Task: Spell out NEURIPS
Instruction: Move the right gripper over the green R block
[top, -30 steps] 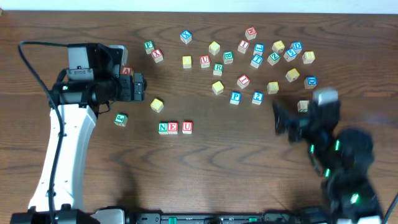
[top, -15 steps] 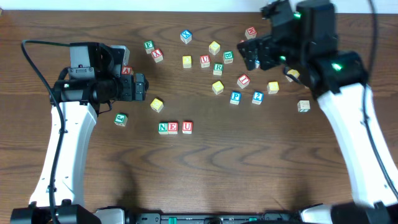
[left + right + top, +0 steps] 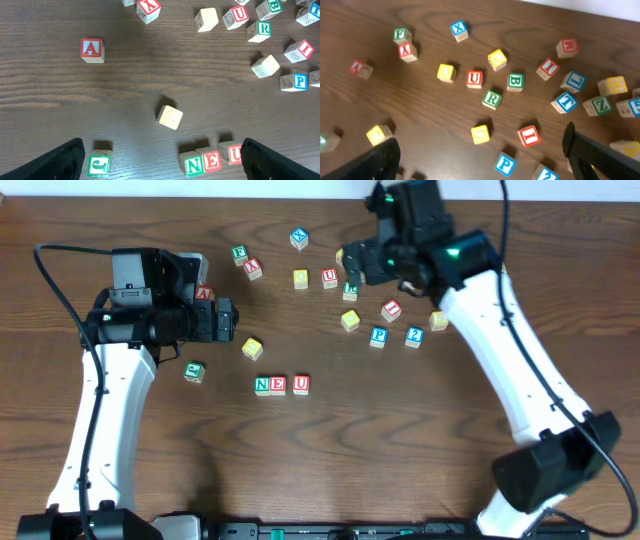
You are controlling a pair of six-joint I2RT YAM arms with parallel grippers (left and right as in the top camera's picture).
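Jaws of left gripper (image 3: pixel 162 162) and right gripper (image 3: pixel 485 160) gape apart, empty. Cubes N (image 3: pixel 263 385), E (image 3: pixel 279 385), U (image 3: pixel 301 384) form a row; green R (image 3: pixel 491 98), red I (image 3: pixel 528 135), blue P (image 3: pixel 504 164) lie scattered.

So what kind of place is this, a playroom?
Probably a robot lab's test table, not a playroom: a left arm and right arm stand at a wooden table with letter cubes scattered on it.

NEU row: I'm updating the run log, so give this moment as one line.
placed: NEU row | next: green R, loose among scattered cubes | left jaws: open, empty | right jaws: open, empty, near R
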